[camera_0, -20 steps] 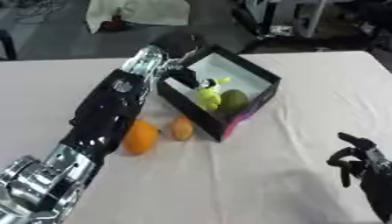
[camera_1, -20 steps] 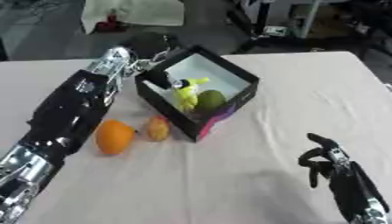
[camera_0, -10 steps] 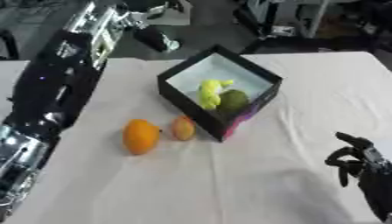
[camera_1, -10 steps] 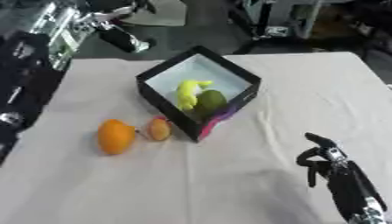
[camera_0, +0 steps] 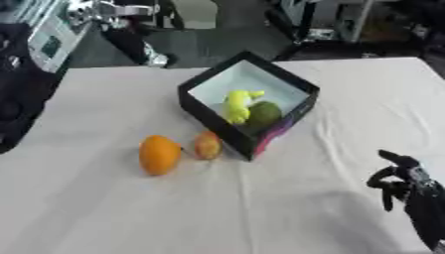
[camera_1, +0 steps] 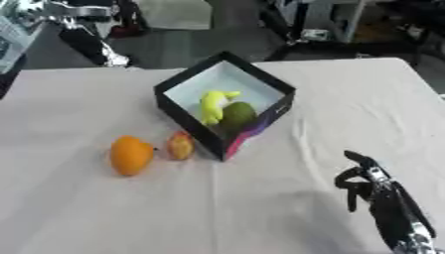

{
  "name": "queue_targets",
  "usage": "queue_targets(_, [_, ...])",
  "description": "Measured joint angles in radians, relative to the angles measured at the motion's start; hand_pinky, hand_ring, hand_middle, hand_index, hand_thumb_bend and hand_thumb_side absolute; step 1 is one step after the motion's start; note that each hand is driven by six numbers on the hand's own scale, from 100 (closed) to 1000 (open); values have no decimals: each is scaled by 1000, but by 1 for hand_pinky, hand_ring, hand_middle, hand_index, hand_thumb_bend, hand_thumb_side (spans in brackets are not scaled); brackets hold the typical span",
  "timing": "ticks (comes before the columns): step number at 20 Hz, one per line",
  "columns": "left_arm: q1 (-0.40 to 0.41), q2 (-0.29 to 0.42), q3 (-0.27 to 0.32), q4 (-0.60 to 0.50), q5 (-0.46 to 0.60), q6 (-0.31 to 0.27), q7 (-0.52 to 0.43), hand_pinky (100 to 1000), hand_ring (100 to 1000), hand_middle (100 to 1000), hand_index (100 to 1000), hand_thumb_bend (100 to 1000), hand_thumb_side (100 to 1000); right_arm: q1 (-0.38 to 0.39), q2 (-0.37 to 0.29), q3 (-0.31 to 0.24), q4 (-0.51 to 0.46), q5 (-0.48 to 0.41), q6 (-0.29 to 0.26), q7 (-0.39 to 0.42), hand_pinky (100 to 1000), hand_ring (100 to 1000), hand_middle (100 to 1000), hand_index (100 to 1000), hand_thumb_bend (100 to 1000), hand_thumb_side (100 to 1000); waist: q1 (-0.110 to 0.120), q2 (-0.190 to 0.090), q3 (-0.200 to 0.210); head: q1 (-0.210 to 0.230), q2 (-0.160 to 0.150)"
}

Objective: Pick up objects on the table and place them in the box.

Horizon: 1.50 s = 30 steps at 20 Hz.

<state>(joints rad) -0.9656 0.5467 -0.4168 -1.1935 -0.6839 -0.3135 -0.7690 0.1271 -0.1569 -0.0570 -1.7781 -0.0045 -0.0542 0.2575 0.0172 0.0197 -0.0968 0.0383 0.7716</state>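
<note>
so, up at the far left the left robot hand (camera_0: 130,37) hangs above the desk's (camera_0: 104,208) back edge, holding nothing; whether its fingers are spread or curled i cannot tell. moving right, an orange (camera_0: 160,155) lies on the cloth with a small reddish-yellow fruit (camera_0: 207,145) just beside it, that one almost against the near wall of the black box (camera_0: 287,119). inside the box sit a yellow piece (camera_0: 236,104) and a green fruit (camera_0: 264,113), touching. at the lower right the right robot hand (camera_1: 365,181) rests idle, fingers loosely curled round nothing. my guess is the orange goes next: drop on it from above and lift it clear of the box wall.
</note>
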Motion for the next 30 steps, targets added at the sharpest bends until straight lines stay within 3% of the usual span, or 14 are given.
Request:
queue_targets(3, [71, 0, -74, 41, 21, -16, -19, 766, 737, 790, 863, 314, 540, 2, -2, -1, 0, 0, 0, 0, 736, 235, 506, 892, 100, 1000, 0, 0, -1, 1, 0])
queue_targets(7, [89, -2, -158, 61, 25, -9, -26, 768, 741, 793, 867, 320, 542, 2, -3, -1, 0, 0, 0, 0, 736, 235, 506, 892, 100, 1000, 0, 0, 1, 0, 0])
queue_targets(16, [105, -11, -222, 96, 23, -19, -16, 770, 743, 794, 869, 352, 565, 2, -3, -1, 0, 0, 1, -2, 736, 235, 506, 891, 100, 1000, 0, 0, 0, -4, 0])
queue_targets(21, [115, -5, -252, 108, 18, -40, 6, 772, 742, 785, 860, 316, 462, 2, -3, -1, 0, 0, 1, -2, 736, 235, 506, 891, 100, 1000, 0, 0, 0, -5, 0])
queue_targets(23, [120, 0, -257, 109, 14, -48, 13, 739, 691, 733, 816, 250, 339, 2, -3, -1, 0, 0, 1, -2, 736, 235, 507, 891, 100, 1000, 0, 0, 0, -6, 0])
queue_targets(25, [121, 2, -256, 109, 11, -53, 18, 693, 624, 662, 762, 213, 281, 2, -3, -1, 0, 0, 1, -2, 736, 235, 507, 891, 100, 1000, 0, 0, 0, -6, 0])
queue_targets(26, [121, 5, -256, 108, 10, -54, 20, 585, 503, 525, 642, 158, 221, 2, -3, -1, 0, 0, 1, -2, 736, 235, 507, 891, 100, 1000, 0, 0, 0, -6, 0])
queue_targets(27, [121, 7, -254, 108, 10, -55, 20, 522, 441, 460, 566, 139, 210, 2, -4, -1, 0, 0, 1, -2, 736, 235, 507, 891, 100, 1000, 0, 0, 0, -7, 0])
queue_targets(30, [120, 8, -239, 105, 13, -50, 16, 471, 389, 406, 510, 130, 213, 2, -4, -1, 0, 0, 1, -3, 736, 235, 507, 891, 100, 1000, 0, 0, 0, -9, 0])
